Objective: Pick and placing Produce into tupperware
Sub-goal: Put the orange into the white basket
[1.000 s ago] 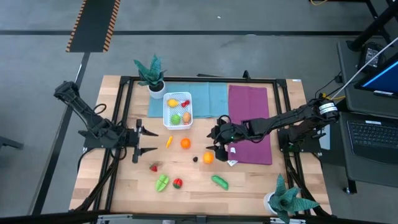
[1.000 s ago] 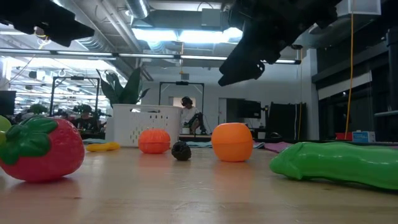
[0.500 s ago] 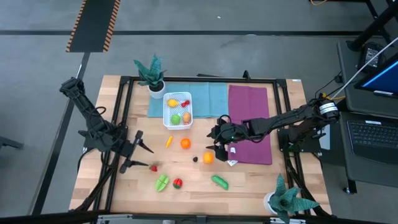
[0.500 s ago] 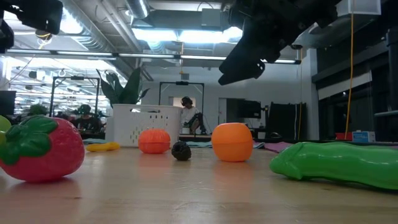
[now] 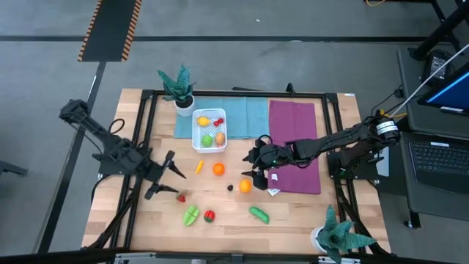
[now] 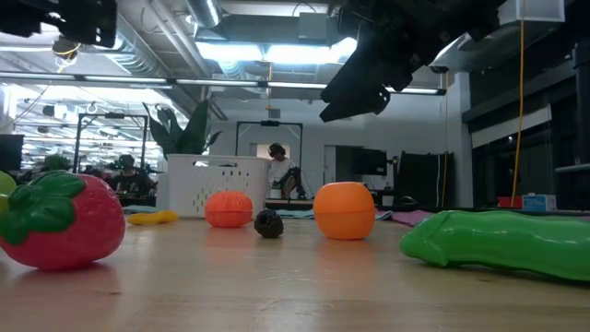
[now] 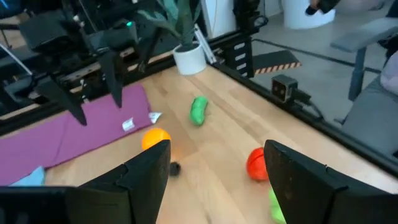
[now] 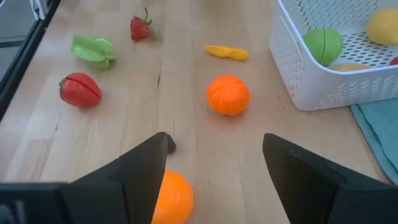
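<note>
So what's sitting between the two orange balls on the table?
A small dark piece lies between the orange near the basket and the orange under the right tool, seen from the high view.

— What lies around the table (image 5: 293, 213)?

— Grey floor (image 5: 242, 59), with a strip of orange and black hazard striping (image 5: 110, 29) beyond the far left corner. A desk with a keyboard (image 5: 438, 163) stands off to the right.

— And the room behind?

— Open workshop space. Bright ceiling lights (image 6: 267, 51) run between exposed pipes (image 6: 157, 41), and a dark doorway frame (image 6: 277, 161) stands at the back with a person (image 6: 277, 171) seated in it.

— Any cloths?

— A teal cloth (image 5: 242, 114) beside a purple one (image 5: 293, 139), both on the wood.
</note>
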`<state>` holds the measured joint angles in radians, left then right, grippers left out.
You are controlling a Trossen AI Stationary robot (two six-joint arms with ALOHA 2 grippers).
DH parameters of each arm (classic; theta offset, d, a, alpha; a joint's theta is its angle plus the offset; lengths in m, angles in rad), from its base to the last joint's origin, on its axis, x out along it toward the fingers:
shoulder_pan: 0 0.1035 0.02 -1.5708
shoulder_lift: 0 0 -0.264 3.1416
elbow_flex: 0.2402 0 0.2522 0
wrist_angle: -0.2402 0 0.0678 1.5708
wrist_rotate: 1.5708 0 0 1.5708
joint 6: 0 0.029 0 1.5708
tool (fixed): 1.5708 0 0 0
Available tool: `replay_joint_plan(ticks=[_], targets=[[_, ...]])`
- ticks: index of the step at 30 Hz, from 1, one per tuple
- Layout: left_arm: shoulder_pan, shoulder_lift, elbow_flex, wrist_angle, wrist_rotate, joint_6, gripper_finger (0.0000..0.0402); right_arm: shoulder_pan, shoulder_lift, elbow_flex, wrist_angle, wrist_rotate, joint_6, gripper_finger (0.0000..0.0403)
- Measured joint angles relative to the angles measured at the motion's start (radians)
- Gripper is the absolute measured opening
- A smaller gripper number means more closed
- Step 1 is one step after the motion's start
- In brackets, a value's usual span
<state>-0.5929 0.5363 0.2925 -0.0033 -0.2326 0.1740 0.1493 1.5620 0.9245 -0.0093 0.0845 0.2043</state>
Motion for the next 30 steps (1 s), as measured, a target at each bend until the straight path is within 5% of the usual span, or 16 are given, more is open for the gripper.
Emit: replay_joint_plan(ticks=[8,20,30], targets=[[0.142,-0.094,-0.126,0.047,0.019,-0.038,0.0240,0.009,0.000,0.000,-0.002,0.000,-0.025,0.0267],[0.151,-0.335,-0.162,-0.054,0.041,-0.014,0.0234,0.001,-0.013,-0.002,0.051,0.000,-0.157,0.0267],[0.151,-0.336,-0.162,-0.065,0.041,-0.032,0.0234,0.001,-0.288,-0.190,0.087,0.001,-0.104,0.0267]])
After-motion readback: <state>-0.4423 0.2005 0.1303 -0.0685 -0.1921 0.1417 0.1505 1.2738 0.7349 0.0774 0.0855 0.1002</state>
